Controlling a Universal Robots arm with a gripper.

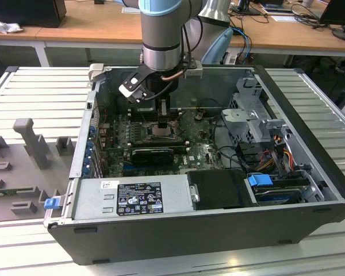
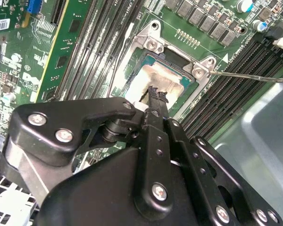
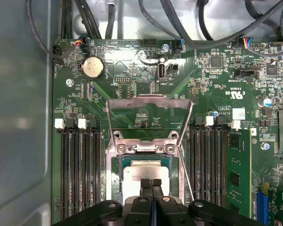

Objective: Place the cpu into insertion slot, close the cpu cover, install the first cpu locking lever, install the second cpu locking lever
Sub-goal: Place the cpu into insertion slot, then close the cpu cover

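- the claw [image 3: 151,182], fingers pressed together with nothing between them, points tip-down at the cpu [image 3: 142,170] inside the open computer case [image 1: 310,215].
- the cpu lies in the insertion slot [image 3: 177,165], between the memory slots [image 3: 80,174]; the cpu cover [image 3: 148,100] stands swung open.
- seating looks to be the step in hand: it calls for a light, straight touch that keeps the chip flat and square.
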